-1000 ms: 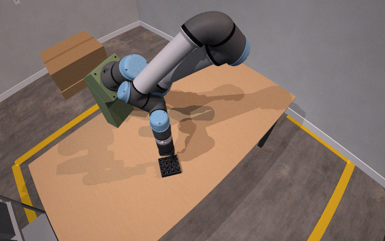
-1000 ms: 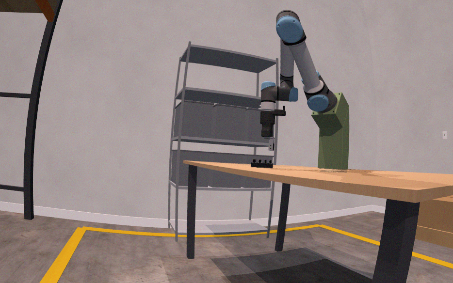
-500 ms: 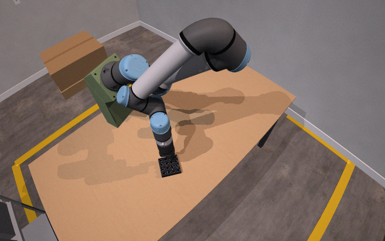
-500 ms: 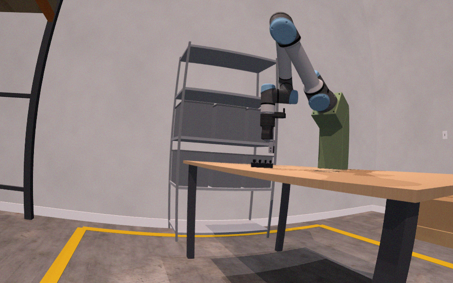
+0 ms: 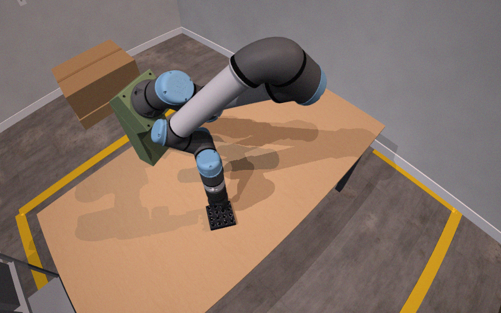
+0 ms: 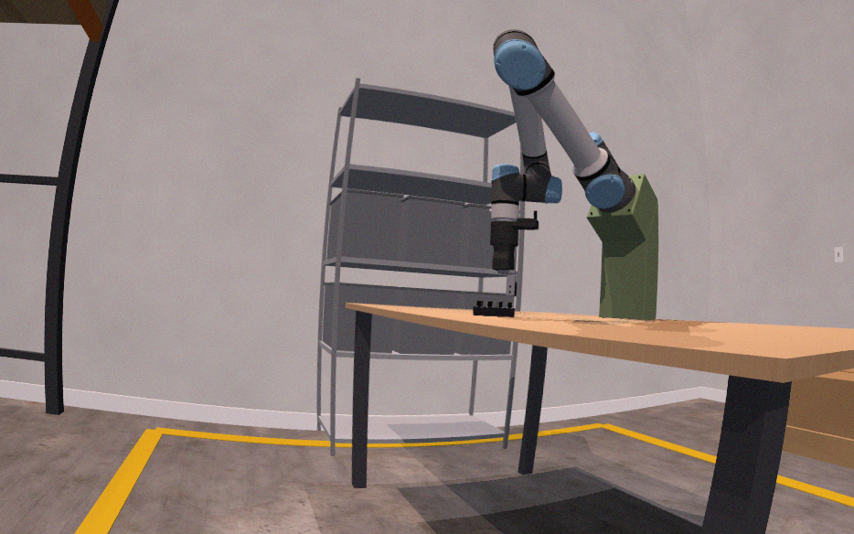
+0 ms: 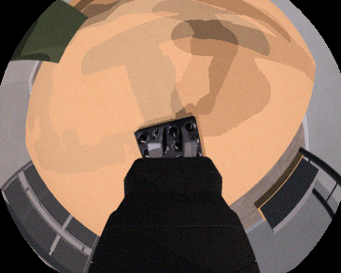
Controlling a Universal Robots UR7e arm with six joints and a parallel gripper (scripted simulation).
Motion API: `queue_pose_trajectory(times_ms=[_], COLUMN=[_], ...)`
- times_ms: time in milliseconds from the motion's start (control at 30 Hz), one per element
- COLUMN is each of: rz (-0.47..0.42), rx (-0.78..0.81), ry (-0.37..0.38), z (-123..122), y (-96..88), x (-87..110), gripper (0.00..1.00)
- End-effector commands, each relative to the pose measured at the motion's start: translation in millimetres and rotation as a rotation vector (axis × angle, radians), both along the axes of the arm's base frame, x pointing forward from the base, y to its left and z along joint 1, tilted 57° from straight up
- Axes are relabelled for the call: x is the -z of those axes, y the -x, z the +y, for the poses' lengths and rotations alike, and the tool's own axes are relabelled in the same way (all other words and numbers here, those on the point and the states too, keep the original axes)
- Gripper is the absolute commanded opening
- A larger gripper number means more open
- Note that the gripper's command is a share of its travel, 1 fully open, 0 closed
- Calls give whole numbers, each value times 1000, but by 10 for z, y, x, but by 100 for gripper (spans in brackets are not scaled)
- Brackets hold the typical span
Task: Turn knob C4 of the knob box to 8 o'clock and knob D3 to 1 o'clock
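The knob box [image 5: 221, 218] [image 6: 493, 309] [image 7: 169, 140] is a small black square block with rows of knobs. It stands flat on the wooden table [image 5: 127, 253] [image 6: 682, 338] [image 7: 82, 110], near the table's end. My gripper [image 5: 218, 203] [image 6: 511, 289] points straight down and hangs a short way above the box's edge on the arm's side, clear of the knobs. Its fingers stand partly apart with nothing between them. In the wrist view the gripper body hides the lower part of the box. The knob lines and names are too small to read.
The arm's green pedestal [image 5: 135, 124] [image 6: 629, 265] stands at the table's back edge. A cardboard box [image 5: 93, 77] [image 6: 841, 411] sits on the floor behind it. A grey shelf rack [image 6: 410, 232] stands beyond the table's end.
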State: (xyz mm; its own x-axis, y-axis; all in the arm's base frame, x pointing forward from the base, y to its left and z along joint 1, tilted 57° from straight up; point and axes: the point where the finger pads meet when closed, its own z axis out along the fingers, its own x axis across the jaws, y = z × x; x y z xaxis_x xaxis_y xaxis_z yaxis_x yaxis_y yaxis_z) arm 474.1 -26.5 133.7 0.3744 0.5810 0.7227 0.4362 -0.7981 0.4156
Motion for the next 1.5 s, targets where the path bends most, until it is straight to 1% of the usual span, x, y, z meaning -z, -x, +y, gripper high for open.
queue_pose_trajectory(times_ms=[0,367,1467], rz=[-7,-8,-7], rx=[4,4,4], ry=[7,7,7], z=[3,13,16], y=[-71,-113,-109], x=[12,40,40], gripper=[46,46,46])
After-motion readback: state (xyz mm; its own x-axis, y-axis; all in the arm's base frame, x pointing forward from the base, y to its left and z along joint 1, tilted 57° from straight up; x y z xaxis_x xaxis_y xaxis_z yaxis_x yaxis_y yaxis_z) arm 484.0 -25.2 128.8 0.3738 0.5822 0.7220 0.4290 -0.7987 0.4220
